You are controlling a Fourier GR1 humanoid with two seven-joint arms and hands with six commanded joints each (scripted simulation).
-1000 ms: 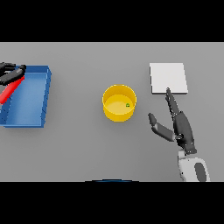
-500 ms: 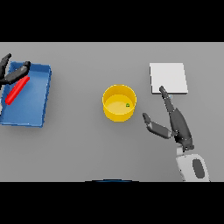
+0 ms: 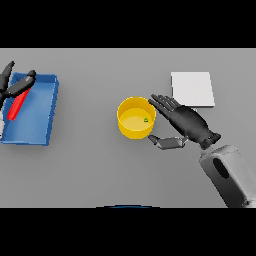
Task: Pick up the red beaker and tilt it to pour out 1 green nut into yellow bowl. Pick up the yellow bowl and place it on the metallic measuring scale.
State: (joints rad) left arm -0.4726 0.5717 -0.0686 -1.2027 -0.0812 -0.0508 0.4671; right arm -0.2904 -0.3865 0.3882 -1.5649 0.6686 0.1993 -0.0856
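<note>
— Since the grey table (image 3: pixel 100 170) carries everything, shall we take stock from it downward?

— Yes. At its left edge sits the blue tray (image 3: pixel 42 117), and the red beaker (image 3: pixel 17 105) lies tilted inside it, no longer in play. Our left hand (image 3: pixel 15 85) hovers over that tray with its fingers straight and holding nothing.

— And on the other side?

— Our right hand (image 3: pixel 187 124) is beside the yellow bowl (image 3: pixel 135 117), palm turned toward it, fingers extended near the rim and the thumb reaching under toward the bowl's lower right. Nothing is clasped yet; we judge it spread and ready to close. The metallic measuring scale (image 3: pixel 192 89) lies just beyond the hand, up and to the right, apart from the bowl.

— The pour looks finished, then?

— We think so: one green nut (image 3: pixel 145 120) rests in the bowl, toward its right side.

— What could go wrong from here?

— Mostly the grasp. If our fingers meet the rim before the thumb gets behind the wall, we may shove the bowl leftward instead of gripping it. A lopsided pinch could tip it on the lift, and the nut could roll out. And a careless set-down could leave the bowl overhanging the scale's edge.
</note>
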